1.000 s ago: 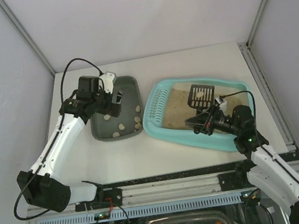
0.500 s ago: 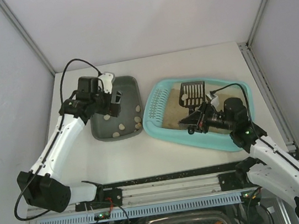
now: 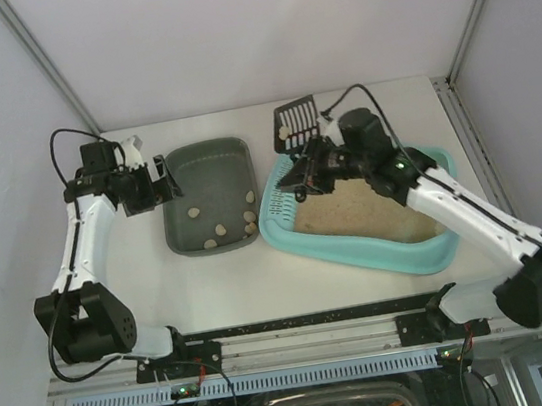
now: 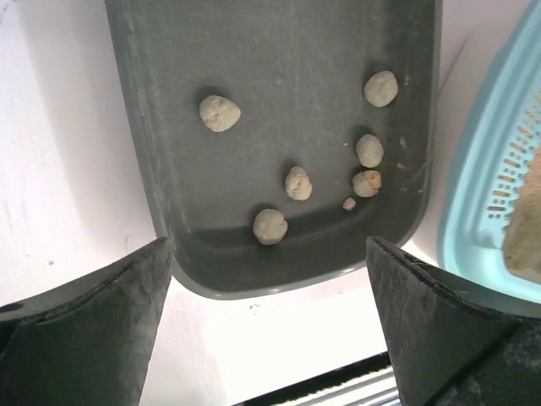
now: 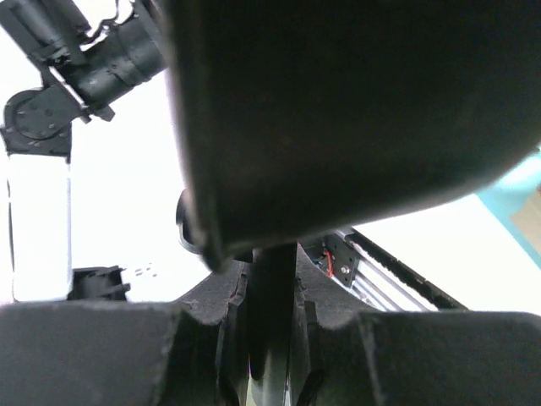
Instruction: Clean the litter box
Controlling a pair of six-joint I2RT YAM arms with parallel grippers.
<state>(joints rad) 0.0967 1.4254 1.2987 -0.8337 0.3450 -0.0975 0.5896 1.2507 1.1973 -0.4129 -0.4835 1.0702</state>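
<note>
The light-turquoise litter box (image 3: 358, 249) lies right of centre, with beige litter (image 3: 373, 211) in it. My right gripper (image 3: 307, 171) is shut on the handle of a black slotted scoop (image 3: 296, 119). The scoop is raised over the box's far left corner, and a pale clump (image 3: 284, 131) rests on it. In the right wrist view the scoop's underside (image 5: 338, 110) fills the top and its handle (image 5: 272, 321) sits clamped between the jaws. My left gripper (image 3: 151, 177) is open and empty, just left of the dark grey tray (image 3: 208, 171).
The grey tray (image 4: 279, 76) holds several pale clumps (image 4: 220, 112). The litter box's slotted end (image 4: 507, 169) lies close to its right side. Grey walls enclose the white table on three sides. A metal rail (image 3: 320, 337) runs along the near edge.
My right arm has lifted the scoop out of the litter and swung it left and away, toward the grey tray. My left arm has drawn back leftward from over the grey tray.
</note>
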